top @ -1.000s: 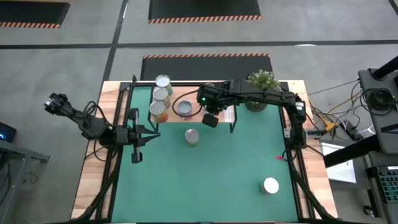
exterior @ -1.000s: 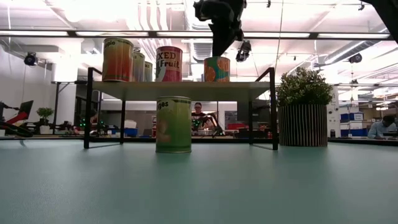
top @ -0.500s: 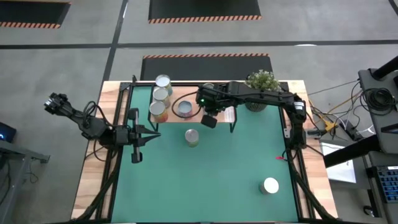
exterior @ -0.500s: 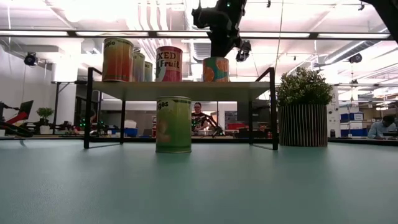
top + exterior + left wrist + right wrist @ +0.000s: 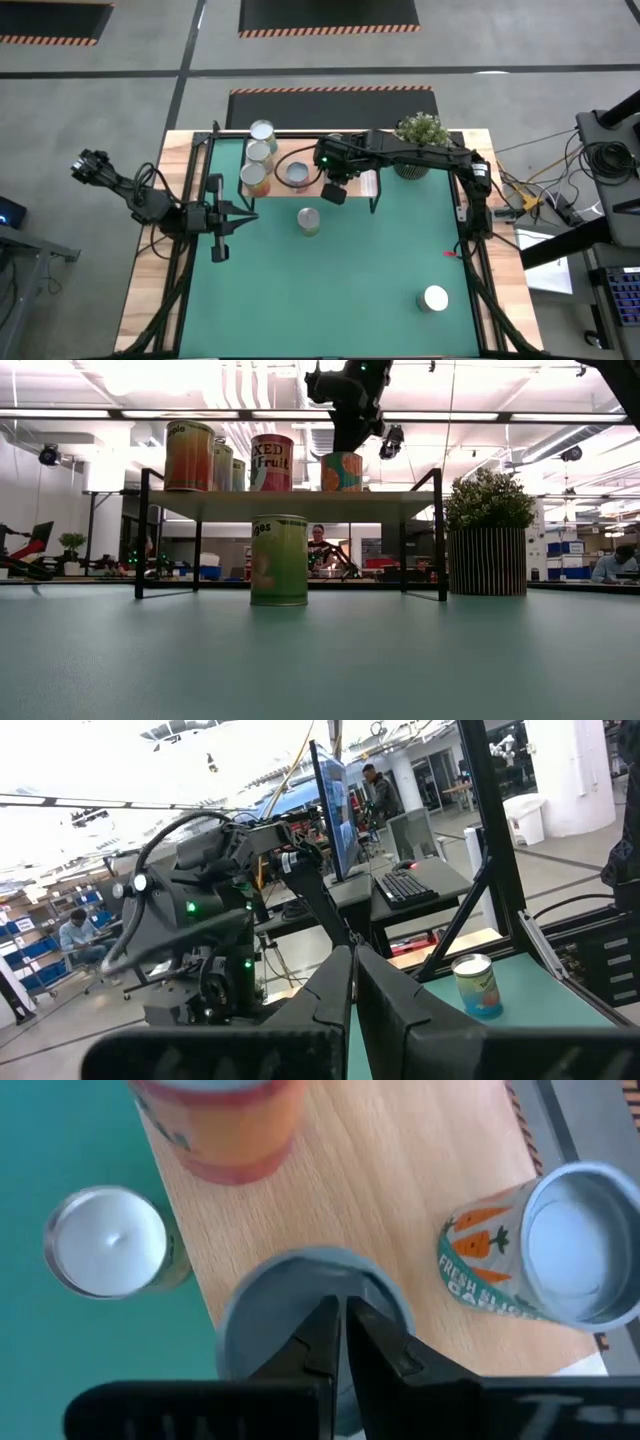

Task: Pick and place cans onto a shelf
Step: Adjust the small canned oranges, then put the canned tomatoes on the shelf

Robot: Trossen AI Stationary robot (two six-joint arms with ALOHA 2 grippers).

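Observation:
The light-wood shelf (image 5: 290, 505) carries several cans: a column of three at its left end (image 5: 258, 152), a can beside them (image 5: 297, 175), and an orange-and-teal can (image 5: 342, 472). My right gripper (image 5: 340, 1308) is shut and slants down onto that last can's grey top (image 5: 250, 1295), hiding it in the high view (image 5: 335, 190). A green can (image 5: 309, 220) stands on the mat in front of the shelf. A white-topped can (image 5: 434, 298) stands near the right front. My left gripper (image 5: 218, 250) waits shut at the mat's left edge. My right gripper rests its shut fingertips (image 5: 348, 446) on the top of the orange-and-teal can, inside the rim (image 5: 300, 1265). The fingers come from above, slanting from the table's right. The can stands upright on the shelf board (image 5: 400, 1200).
A potted plant (image 5: 420, 135) stands at the shelf's right end, next to my right arm. A carrot-labelled can (image 5: 560, 1250) stands close beside the touched can. The green mat (image 5: 350, 290) lies open between the two loose cans.
My right gripper has shifted a little toward the table's left, staying shut. The orange-and-teal can under it has slid a little the same way along the shelf and stays upright.

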